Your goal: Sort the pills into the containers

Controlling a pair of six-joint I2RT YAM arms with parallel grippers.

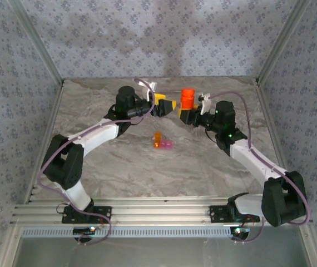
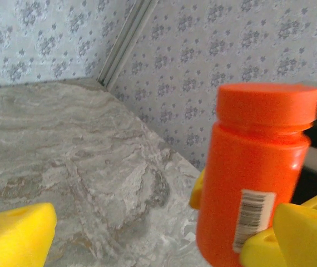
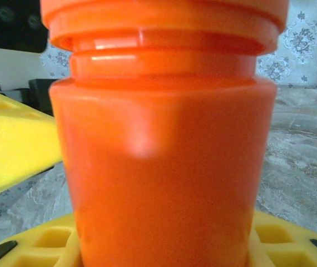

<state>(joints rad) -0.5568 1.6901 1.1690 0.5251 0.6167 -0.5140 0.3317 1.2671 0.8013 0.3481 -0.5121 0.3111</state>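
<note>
Hovering on the left, my left gripper [image 1: 165, 104] is released, fingers spread wide just beside the tall orange-red plastic bottle [image 1: 187, 98], I think ready to take over its body. Nearer to me, apart from both arms, wait the tiny joined orange and pink translucent containers [image 1: 163, 142]. My right gripper [image 1: 188, 114] seems clenched on the bottle's lower part, to hold it upright.
</note>
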